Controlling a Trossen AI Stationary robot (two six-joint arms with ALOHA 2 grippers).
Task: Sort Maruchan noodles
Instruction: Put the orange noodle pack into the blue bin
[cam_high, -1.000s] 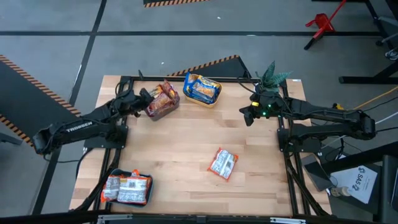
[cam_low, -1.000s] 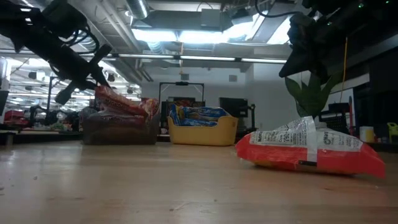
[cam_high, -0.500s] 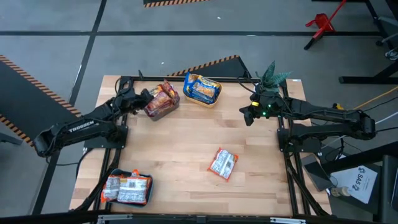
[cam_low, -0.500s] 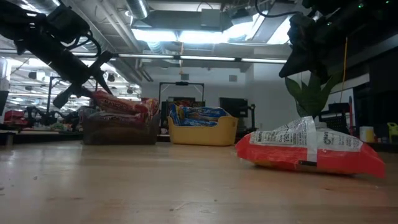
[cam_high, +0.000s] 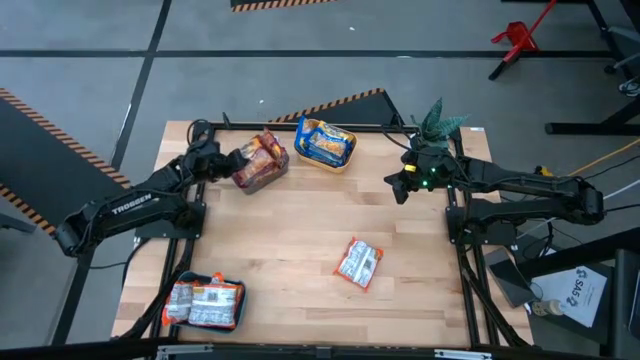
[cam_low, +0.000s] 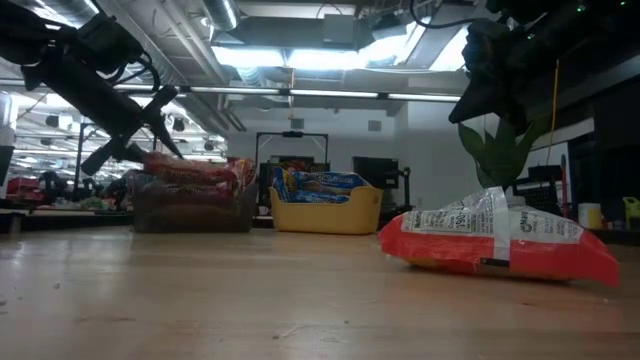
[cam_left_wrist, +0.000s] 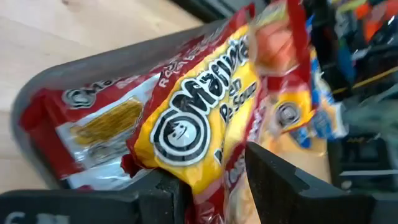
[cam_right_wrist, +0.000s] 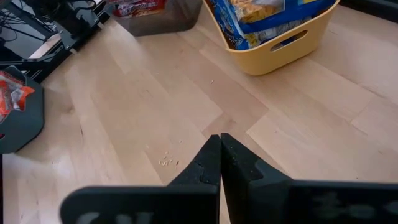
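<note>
Over the grey bin (cam_high: 258, 176), my left gripper (cam_high: 232, 159) is spread open above the orange-red packets (cam_left_wrist: 186, 118); my right gripper (cam_high: 392, 184) waits pinched closed, empty.

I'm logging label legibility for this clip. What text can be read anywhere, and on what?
"TROSSEN": on the left arm.
"SA52" (uncertain): on a white floor tag beside the table.
Brand lettering, partly cut off and unreadable as a whole: on the orange-red packet in the grey bin.
Print on the lone packet: too blurred.
</note>
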